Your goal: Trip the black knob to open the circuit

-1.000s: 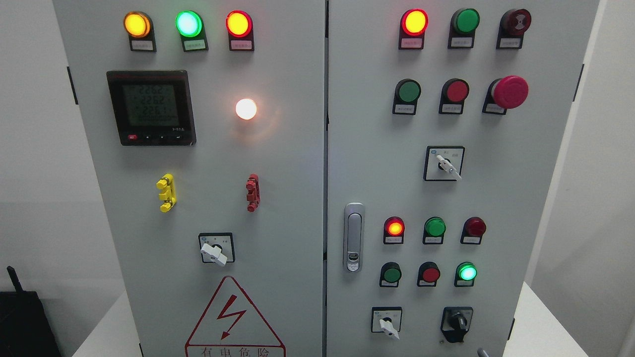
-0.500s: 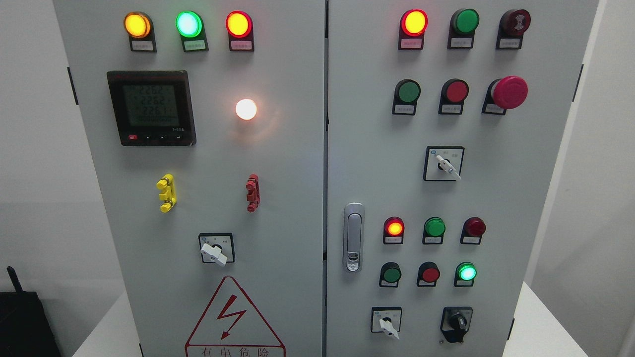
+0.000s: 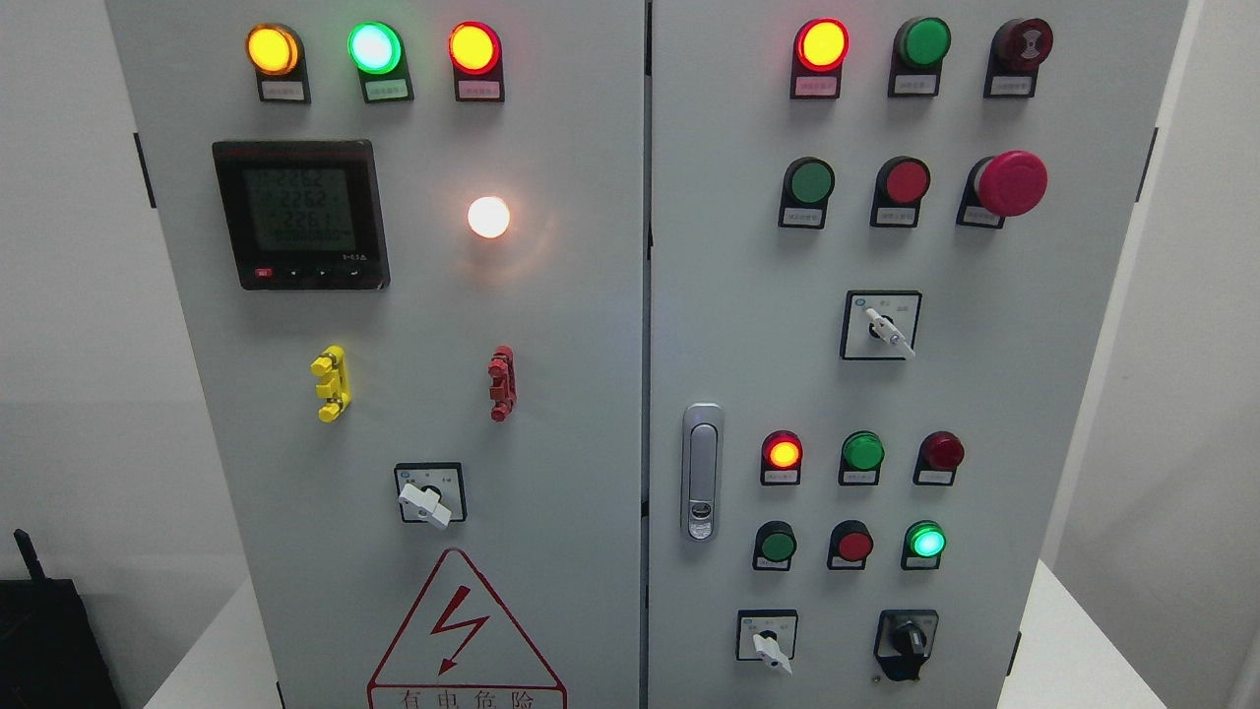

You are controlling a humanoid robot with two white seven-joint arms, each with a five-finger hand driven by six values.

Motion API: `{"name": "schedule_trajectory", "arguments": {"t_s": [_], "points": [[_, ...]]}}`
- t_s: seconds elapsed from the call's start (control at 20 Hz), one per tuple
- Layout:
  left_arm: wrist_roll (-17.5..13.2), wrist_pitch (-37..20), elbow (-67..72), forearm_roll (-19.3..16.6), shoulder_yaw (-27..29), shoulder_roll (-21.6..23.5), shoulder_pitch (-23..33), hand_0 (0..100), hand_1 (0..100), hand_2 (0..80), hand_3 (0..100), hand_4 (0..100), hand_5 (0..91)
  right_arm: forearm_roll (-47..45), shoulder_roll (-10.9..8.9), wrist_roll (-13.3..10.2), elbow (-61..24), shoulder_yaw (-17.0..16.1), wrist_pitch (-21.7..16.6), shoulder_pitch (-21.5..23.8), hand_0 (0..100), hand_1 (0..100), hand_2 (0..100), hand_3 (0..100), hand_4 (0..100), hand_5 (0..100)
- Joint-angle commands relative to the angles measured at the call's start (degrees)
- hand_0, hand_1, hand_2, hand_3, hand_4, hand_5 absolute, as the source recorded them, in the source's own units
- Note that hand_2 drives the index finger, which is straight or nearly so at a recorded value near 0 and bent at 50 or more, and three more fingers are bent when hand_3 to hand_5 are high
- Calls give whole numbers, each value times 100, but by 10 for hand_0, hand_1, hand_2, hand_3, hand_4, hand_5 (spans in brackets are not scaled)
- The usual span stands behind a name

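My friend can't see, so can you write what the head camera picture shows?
A grey cabinet covered in coloured lights, buttons and switches fills the view. The black knob sits at the lower right, untouched. No robot hand shows.

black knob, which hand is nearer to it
Neither can be judged: no hand shows in the head view. The black knob sits at the lower right of the right door, untouched.

We see a white table [image 3: 1073, 640] carrying the grey control cabinet [image 3: 591, 325]; a black box [image 3: 49, 640] sits at the lower left beside it.
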Motion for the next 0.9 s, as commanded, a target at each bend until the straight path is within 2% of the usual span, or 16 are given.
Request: {"name": "schedule_trajectory", "arguments": {"t_s": [0.0,0.3,0.85], "points": [[2,7,6,14,5,-3,-3,120,389,0,0,0,0,-22,-15,121,-150,-29,-149,20,81,0,0,174,82,0],[2,7,6,14,5,-3,-11,120,389,0,0,0,0,-22,-15,121,-150,-20,-166,90,67,0,0,102,0,0],[2,7,6,14,5,-3,-11,120,389,0,0,0,0,-66,-50,130,-124,-3,-175,152,55,0,0,21,0,0]]}}
